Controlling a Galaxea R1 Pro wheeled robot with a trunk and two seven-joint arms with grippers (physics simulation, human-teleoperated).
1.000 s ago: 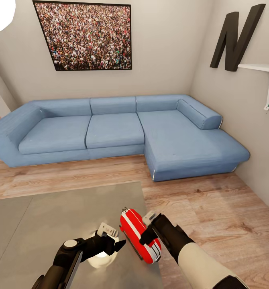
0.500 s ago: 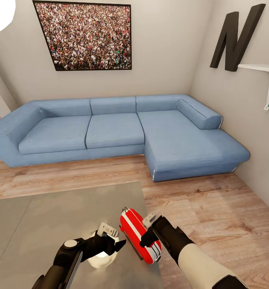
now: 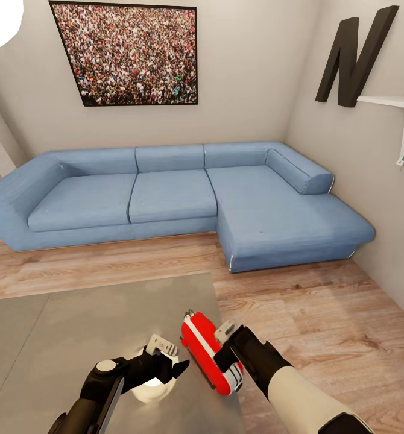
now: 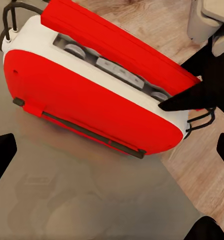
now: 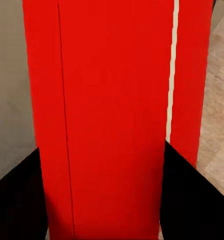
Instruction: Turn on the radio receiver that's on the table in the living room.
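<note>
Right gripper [image 3: 225, 355] presses against the right-hand side of the radio receiver [image 3: 209, 352]; in the right wrist view the red casing [image 5: 112, 115] sits directly between the two dark fingers [image 5: 192, 200], but whether they actually clamp it cannot be told. Left gripper [image 3: 175, 366] hovers over the table [image 3: 75, 325], just left of the receiver, with fingers spread apart and nothing held. Receiver position: near the table's right edge, lying tilted, with the white band and control buttons [image 4: 117, 70] facing up in the left wrist view. One black fingertip [image 4: 184, 100] of the right gripper touches the receiver's end near its wire handle. Beyond the table: wood floor [image 3: 322, 313], blue L-shaped sofa [image 3: 172, 199], crowd photo [image 3: 126, 54], black letter "N" [image 3: 354, 54]
</note>
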